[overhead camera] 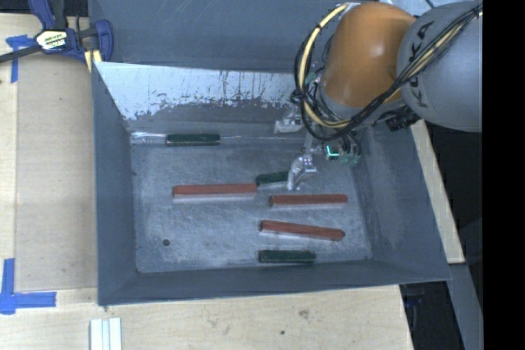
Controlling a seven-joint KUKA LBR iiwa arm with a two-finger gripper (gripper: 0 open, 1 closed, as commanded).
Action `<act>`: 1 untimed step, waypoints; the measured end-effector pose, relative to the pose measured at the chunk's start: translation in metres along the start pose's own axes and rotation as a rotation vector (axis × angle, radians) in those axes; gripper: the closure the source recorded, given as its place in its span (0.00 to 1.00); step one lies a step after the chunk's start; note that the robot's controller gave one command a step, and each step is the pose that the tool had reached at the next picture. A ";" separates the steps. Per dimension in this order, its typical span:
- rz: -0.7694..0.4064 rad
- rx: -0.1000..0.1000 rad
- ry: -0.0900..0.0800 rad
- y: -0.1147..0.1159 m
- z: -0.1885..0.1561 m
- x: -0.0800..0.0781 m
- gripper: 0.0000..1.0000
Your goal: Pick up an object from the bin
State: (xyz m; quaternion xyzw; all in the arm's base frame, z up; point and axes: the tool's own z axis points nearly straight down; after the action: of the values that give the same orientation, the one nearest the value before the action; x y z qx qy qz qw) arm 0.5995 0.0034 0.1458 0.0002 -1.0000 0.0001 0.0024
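End effector (pixel 299 175) over dk-green stick (pixel 269 179)

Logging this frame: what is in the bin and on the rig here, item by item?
back green stick: 1, dark green, by the far wall, left
left red-brown stick: 1, red-brown, mid-floor, left of the end effector
middle green stick: 1, dark green, short visible part, right beside the end effector
right red-brown stick: 1, red-brown, just below the end effector in the view
lower red-brown stick: 1, red-brown, slightly tilted, nearer the front wall
front green stick: 1, dark green, along the front wall
bin: 1, grey metal, holds all six sticks
arm: 1, grey with orange cover and cables, enters from the right
end effector: 1, metal, low near the floor's centre
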 end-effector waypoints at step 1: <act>0.000 0.000 -0.008 0.000 -0.004 -0.002 0.00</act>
State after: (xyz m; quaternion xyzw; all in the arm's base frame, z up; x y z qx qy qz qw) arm 0.6015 0.0033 0.1501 0.0002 -1.0000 0.0001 -0.0016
